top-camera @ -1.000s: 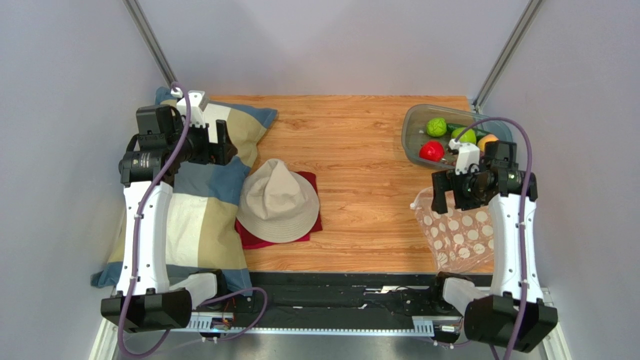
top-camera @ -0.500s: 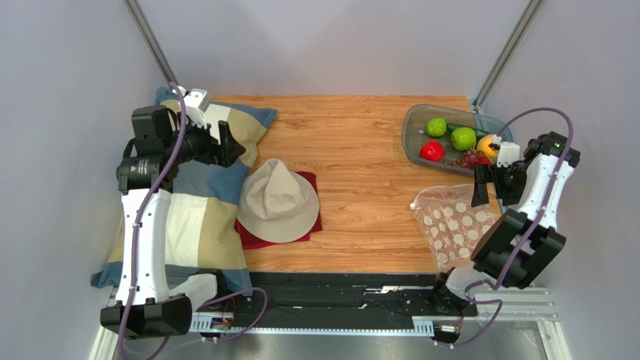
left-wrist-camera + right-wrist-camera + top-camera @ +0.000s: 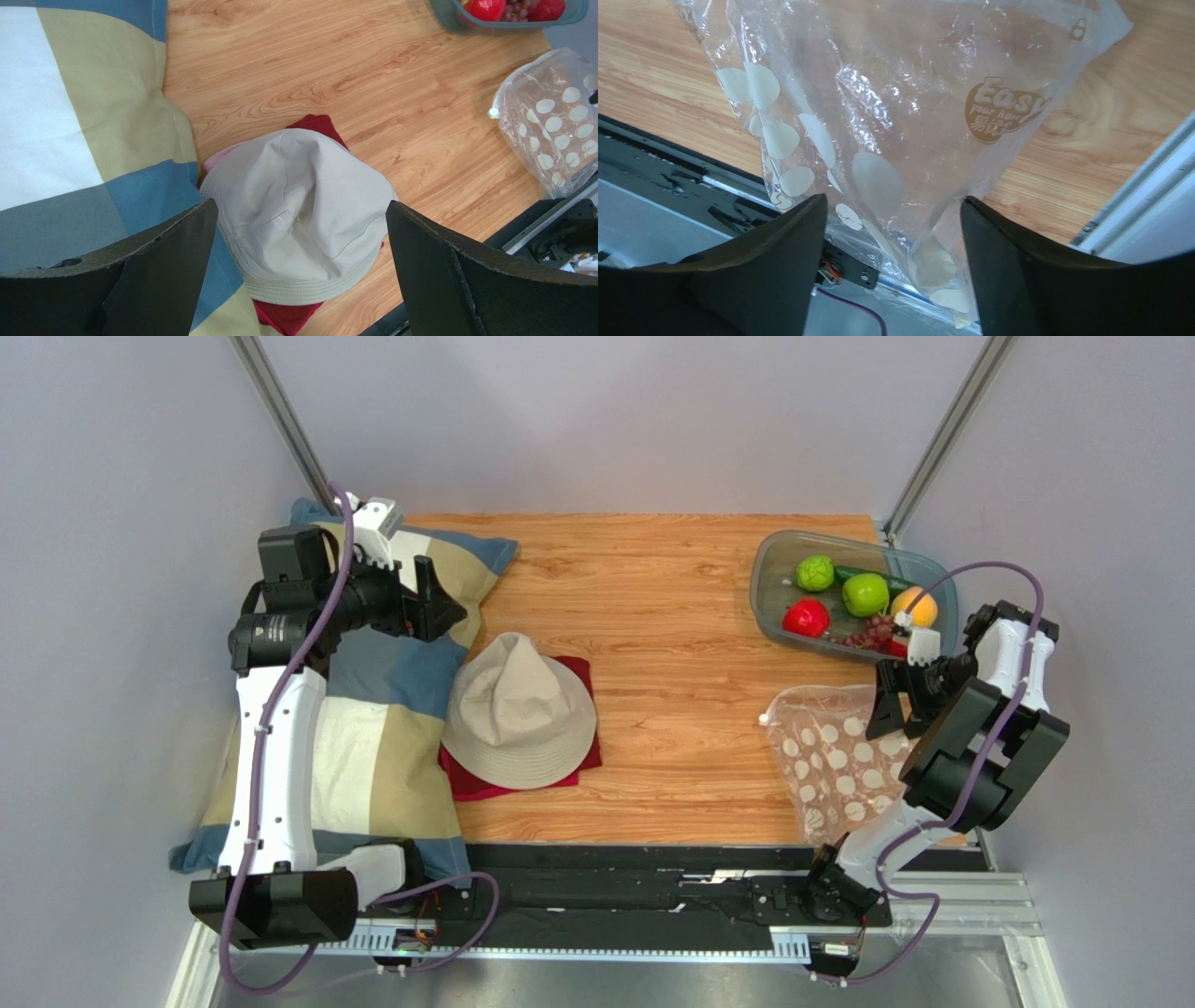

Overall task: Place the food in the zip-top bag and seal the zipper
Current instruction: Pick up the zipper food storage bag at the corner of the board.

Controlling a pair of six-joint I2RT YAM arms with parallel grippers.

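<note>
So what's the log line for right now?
right gripper open above zip-top bag | left gripper open, empty | food in tray

Fruit (image 3: 866, 594) in grey tray (image 3: 769, 560), limp polka-dot bag (image 3: 842, 763) just beside

right hand (image 3: 898, 703) swung outward, over zip-top bag (image 3: 835, 756)

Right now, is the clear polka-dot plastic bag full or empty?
Empty: wood shows through the bag; the fruits lie in the grey tray.
</note>
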